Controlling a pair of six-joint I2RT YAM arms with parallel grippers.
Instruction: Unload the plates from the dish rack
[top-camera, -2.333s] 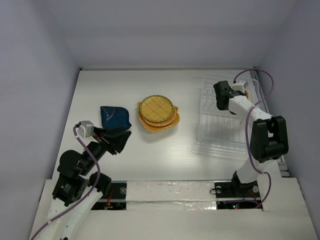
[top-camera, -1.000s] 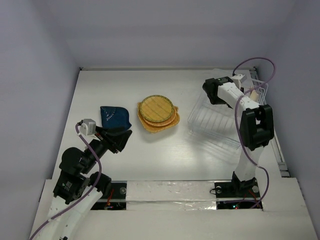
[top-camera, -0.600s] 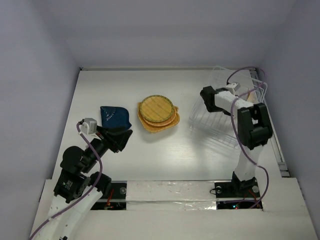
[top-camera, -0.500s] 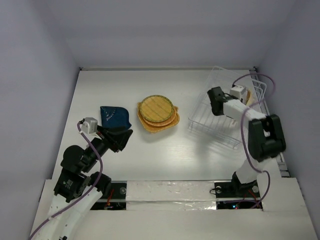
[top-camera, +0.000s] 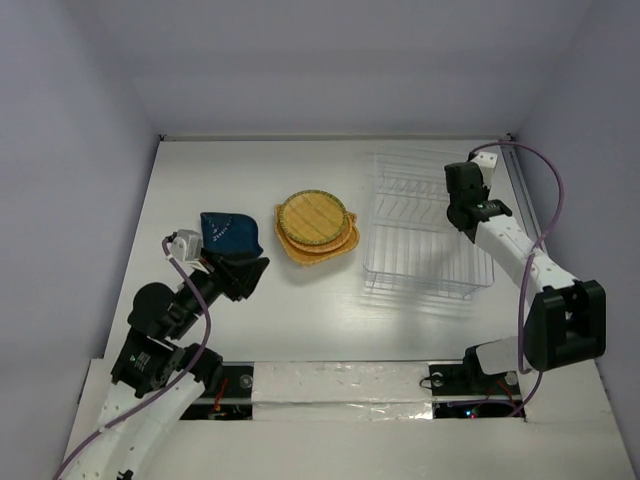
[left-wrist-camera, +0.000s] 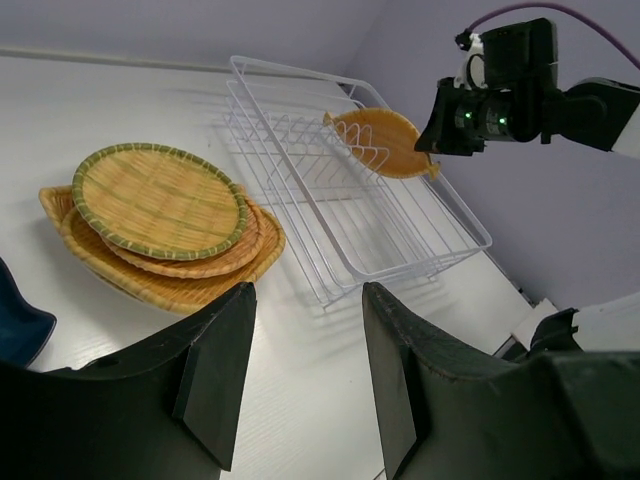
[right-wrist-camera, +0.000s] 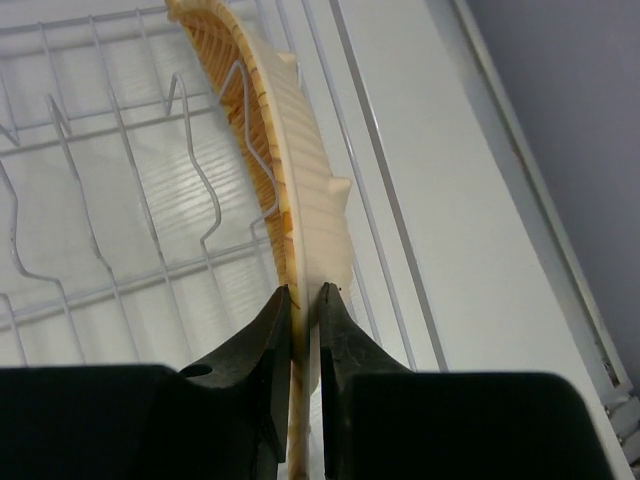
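The fish-shaped plate (left-wrist-camera: 385, 142) stands on edge at the right side of the dish rack (top-camera: 420, 288), in the upper right of the left wrist view. The right gripper (right-wrist-camera: 304, 292) is clamped on its rim in a thin pinch. A wire prong (right-wrist-camera: 243, 140) crosses the plate's ribbed face, so the plate does not look free of the slots yet.

The likeliest trouble is the rim hooking that wire if the plate is drawn out at an angle. The light rack would then be dragged or tipped along with it. The narrow hold on the edge could also let the plate twist or slip out.

The left gripper (left-wrist-camera: 305, 340) hangs at the lower left of the top view, fingers apart and holding nothing.

Count:
- Plates: four, one in the grip and three in the stack of plates (top-camera: 315, 225) at the centre.
- Racks: one.
- Dark blue object (top-camera: 228, 232): one, left of the stack.
- Arms: two.
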